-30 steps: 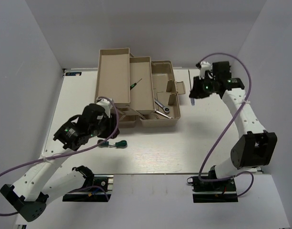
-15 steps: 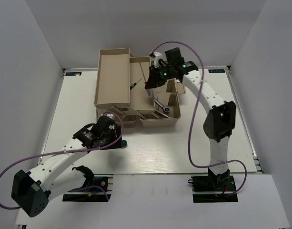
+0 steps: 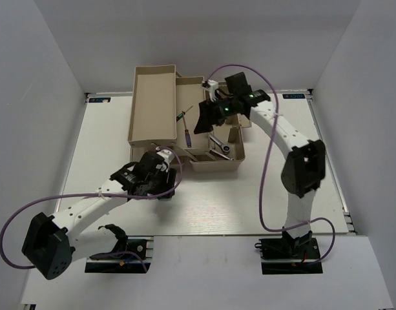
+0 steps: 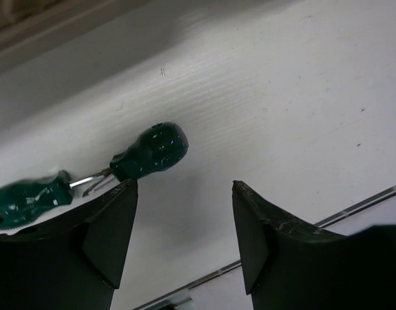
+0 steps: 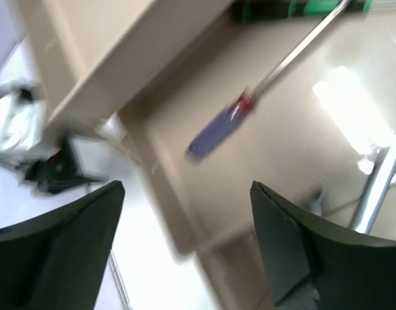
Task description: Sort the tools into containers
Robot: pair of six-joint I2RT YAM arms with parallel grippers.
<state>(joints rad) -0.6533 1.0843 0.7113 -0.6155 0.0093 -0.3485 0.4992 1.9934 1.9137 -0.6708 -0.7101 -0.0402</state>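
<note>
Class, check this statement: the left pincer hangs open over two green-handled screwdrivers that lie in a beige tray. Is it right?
Not quite. The left pincer does hang open over the two green-handled screwdrivers, but they lie on the white table, not in a beige tray. The left wrist view shows this.

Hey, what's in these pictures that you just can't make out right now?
Left wrist view: one green screwdriver, cut by the left edge and a jaw.
Top view: left arm covers both green screwdrivers.
Right wrist view: motion blur; wrench cut by the right edge.
</note>
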